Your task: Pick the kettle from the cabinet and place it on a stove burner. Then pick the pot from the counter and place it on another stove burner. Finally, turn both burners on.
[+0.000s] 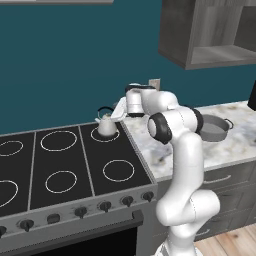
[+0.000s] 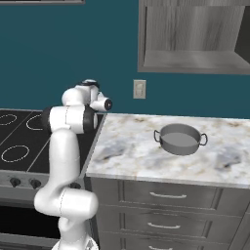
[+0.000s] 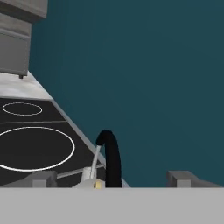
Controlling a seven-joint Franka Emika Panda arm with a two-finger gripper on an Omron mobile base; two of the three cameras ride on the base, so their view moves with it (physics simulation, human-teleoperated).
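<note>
The kettle [image 1: 107, 125] sits upright on the back-right burner ring [image 1: 105, 135] of the black cooktop [image 1: 65, 165], close to the edge where the glass meets the counter [image 1: 225, 145]. Its thin black handle [image 3: 110, 157] arches up between the gripper's [image 3: 113, 179] two grey finger tips in the hand view; the jaws stand spread wide on either side of it, and no tip appears to touch the handle, though the low angle makes contact hard to judge. In the left base view the white hand hangs just right of and above the kettle, angled down toward it.

The other rings on the cooktop lie bare, and a row of dark knobs [image 1: 104, 205] runs along its front edge. The pot [image 2: 179, 138] rests on the marble counter, well apart from the stove, open side up with its two loop handles out to the sides. Above it, on the teal wall, hangs the cabinet [image 2: 193, 36] with its doorless niche. A pale wall outlet [image 2: 139, 89] sits below the cabinet. Dark drawer fronts [image 2: 166, 196] with silver pulls run under the counter.
</note>
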